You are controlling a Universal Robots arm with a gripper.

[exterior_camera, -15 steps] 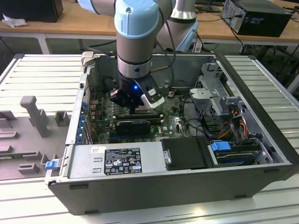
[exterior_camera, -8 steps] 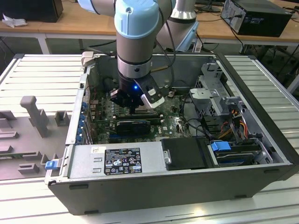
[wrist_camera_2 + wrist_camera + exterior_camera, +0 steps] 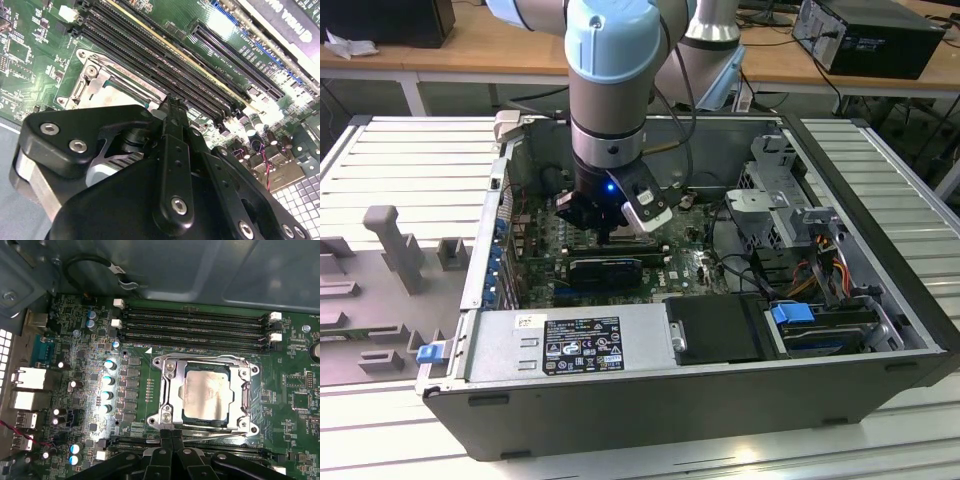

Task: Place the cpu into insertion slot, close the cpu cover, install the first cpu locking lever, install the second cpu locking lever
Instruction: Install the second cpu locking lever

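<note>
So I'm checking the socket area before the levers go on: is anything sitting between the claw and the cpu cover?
Nothing visible does. In the first wrist view the claw sits right at the edge of the cpu cover, which lies flat around the cpu. The memory slots lie on the far side.

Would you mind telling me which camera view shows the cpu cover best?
The first wrist view: the cpu cover lies closed and flat, its whole frame visible around the cpu. In the second wrist view the hand hides most of it, leaving one corner. In the exterior view the arm blocks that part of the board.
</note>
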